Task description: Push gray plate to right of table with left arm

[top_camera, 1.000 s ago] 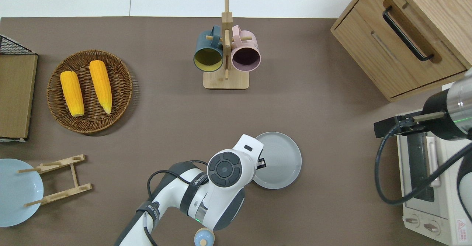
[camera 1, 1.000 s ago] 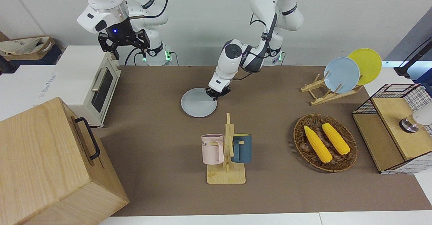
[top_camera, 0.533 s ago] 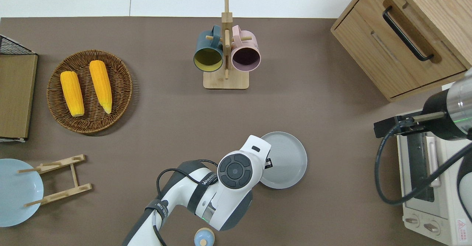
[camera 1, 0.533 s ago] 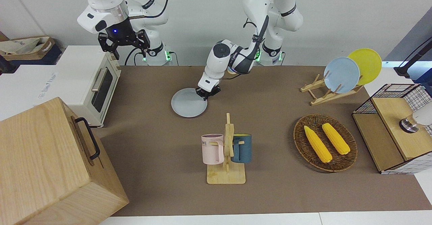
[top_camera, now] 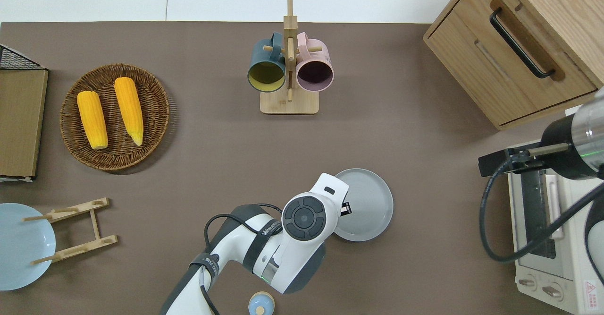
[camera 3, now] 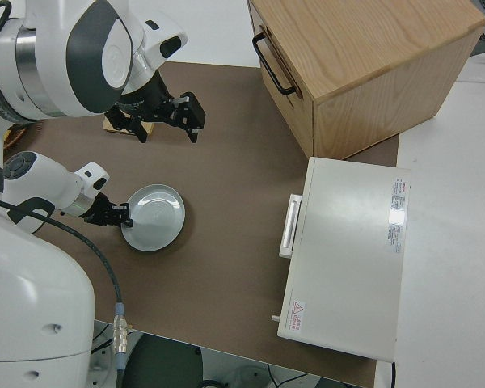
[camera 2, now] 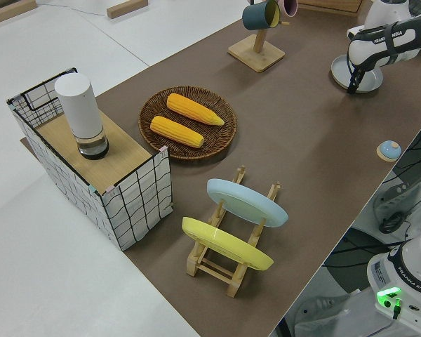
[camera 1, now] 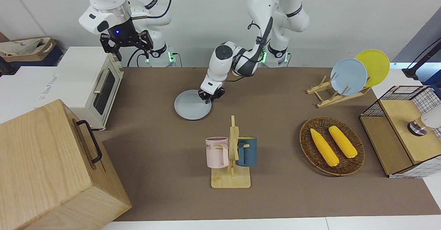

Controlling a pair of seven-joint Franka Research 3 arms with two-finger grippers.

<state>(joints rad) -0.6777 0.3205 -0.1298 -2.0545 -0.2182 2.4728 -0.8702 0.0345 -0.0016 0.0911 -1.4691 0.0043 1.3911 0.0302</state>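
Brown cloth covers the long surface [top_camera: 415, 268] you are working on, and it is well stocked: a mug stand [top_camera: 289, 69] at the edge farthest from the robots, a wicker basket [top_camera: 114, 116] holding two corn cobs toward the left arm's end, and a white toaster oven [camera 1: 91, 81] and a wooden cabinet [top_camera: 519, 46] at the right arm's end.

Your gray plate [top_camera: 365, 205] lies flat on the cloth about midway along the surface, nearer to the robots than the mug stand, with open cloth between it and the toaster oven. Even with that gap, the push is all but done: the plate has come to a stop.

Your left arm's jaws [camera 1: 209, 96] are down low at the plate's rim on the side toward the left arm's end, so the plate lies beside them toward the right arm's end, not between them. They look to be touching or just beside the rim. Whether they are spread or pressed together, you cannot tell from these views.

Your right arm is parked, its jaws [camera 1: 126, 43] spread wide and holding nothing.
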